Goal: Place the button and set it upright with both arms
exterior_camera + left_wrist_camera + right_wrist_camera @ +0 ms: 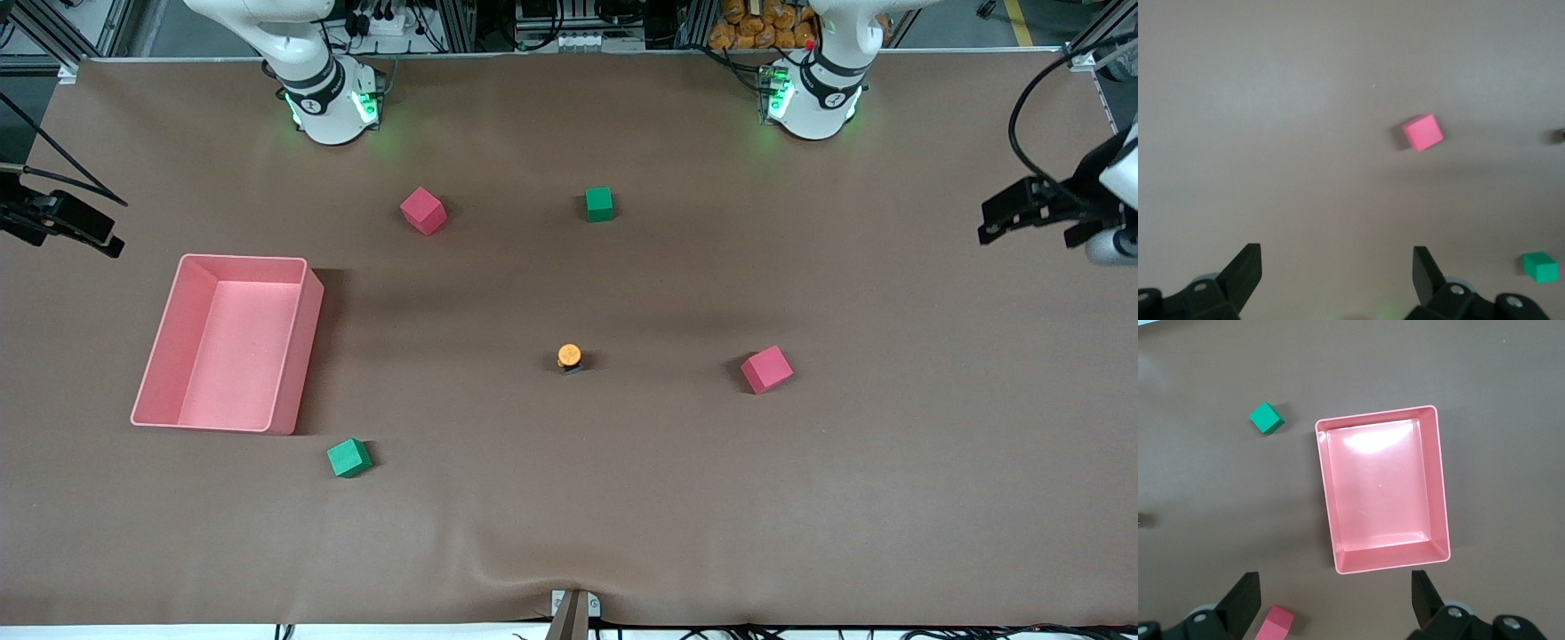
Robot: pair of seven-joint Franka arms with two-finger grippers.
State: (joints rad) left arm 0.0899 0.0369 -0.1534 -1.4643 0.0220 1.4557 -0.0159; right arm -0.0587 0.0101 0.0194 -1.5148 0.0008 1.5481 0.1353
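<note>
Though upright, button (569, 356) base mostly hidden beneath orange cap.

Button (1561, 135) (mostly cropped) at frame edge

Brown table cover (569, 498). Pink bin (293, 356). Two red cubes (423, 211), two green cubes (599, 204). Orange-capped button (569, 356), black base.

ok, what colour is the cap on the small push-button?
Orange, a round cap on the tiny push-button; the front view shows it best.
</note>
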